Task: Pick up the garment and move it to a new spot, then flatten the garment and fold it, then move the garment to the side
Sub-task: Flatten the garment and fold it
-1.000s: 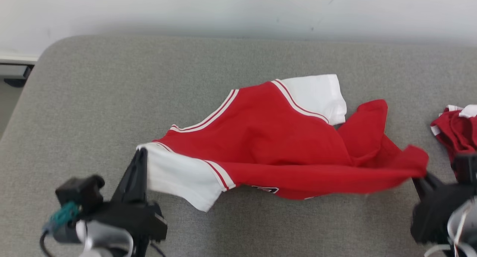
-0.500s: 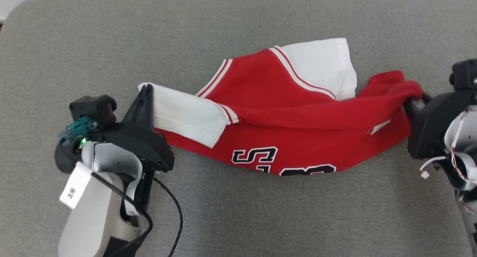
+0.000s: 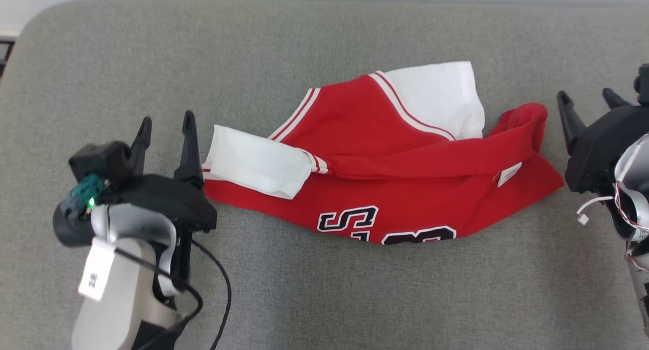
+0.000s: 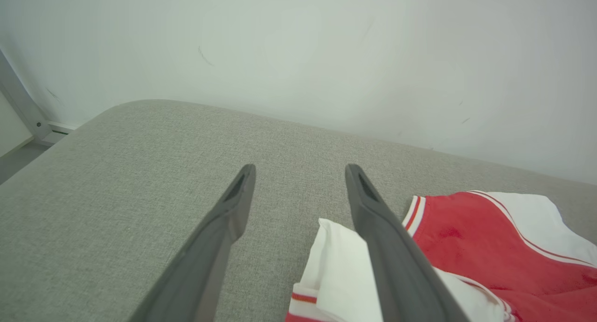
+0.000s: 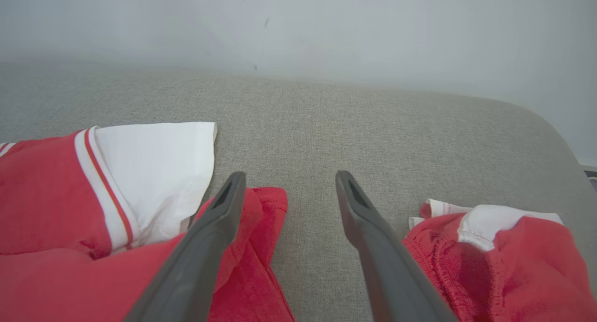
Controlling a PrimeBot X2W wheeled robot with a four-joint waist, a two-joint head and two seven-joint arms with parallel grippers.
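The garment is a red jersey with white sleeves and black-and-white lettering, lying crumpled and stretched left to right on the grey padded surface. My left gripper stands open just left of its white sleeve, nothing between the fingers. In the left wrist view the open left gripper has that sleeve beside its right finger. My right gripper stands open just right of the garment's red end. In the right wrist view the open right gripper has the garment to its left.
A second bunched red-and-white garment lies right of the right gripper. A pale wall rises behind the surface. The surface's rounded left corner drops off to the floor. Bare grey fabric stretches in front of the garment.
Both grippers have opened and let go of the garment, which now rests on the surface. Both have drawn slightly outward from its ends. The head camera has shifted.
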